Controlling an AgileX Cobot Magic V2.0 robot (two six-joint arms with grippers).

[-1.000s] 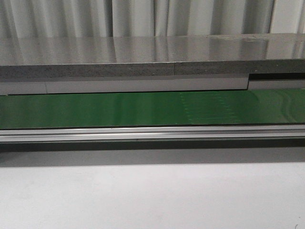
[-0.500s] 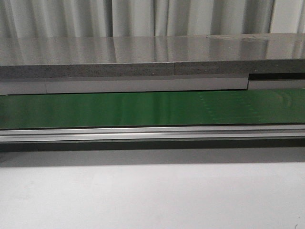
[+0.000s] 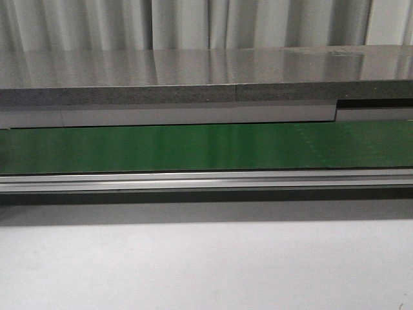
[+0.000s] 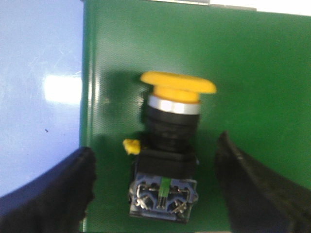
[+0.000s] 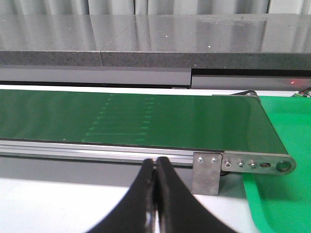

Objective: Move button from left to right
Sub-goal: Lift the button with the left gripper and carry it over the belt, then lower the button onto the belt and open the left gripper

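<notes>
The button (image 4: 167, 145) shows only in the left wrist view: an orange-yellow mushroom cap on a black body with a blue terminal block, lying on its side on a green surface (image 4: 243, 73). My left gripper (image 4: 155, 184) is open, its two black fingers on either side of the button's body with gaps to it. My right gripper (image 5: 156, 167) is shut and empty, in front of the conveyor's aluminium rail (image 5: 97, 150). Neither gripper nor the button shows in the front view.
A green conveyor belt (image 3: 206, 147) runs left to right behind a white table (image 3: 206, 265); its end roller bracket (image 5: 252, 164) is on the right. A green tray (image 5: 286, 194) lies beside the belt's right end. A grey counter (image 3: 193, 77) stands behind.
In the front view a faint dotted patch on the belt has drifted to the right. My left gripper has moved and opened wider.
</notes>
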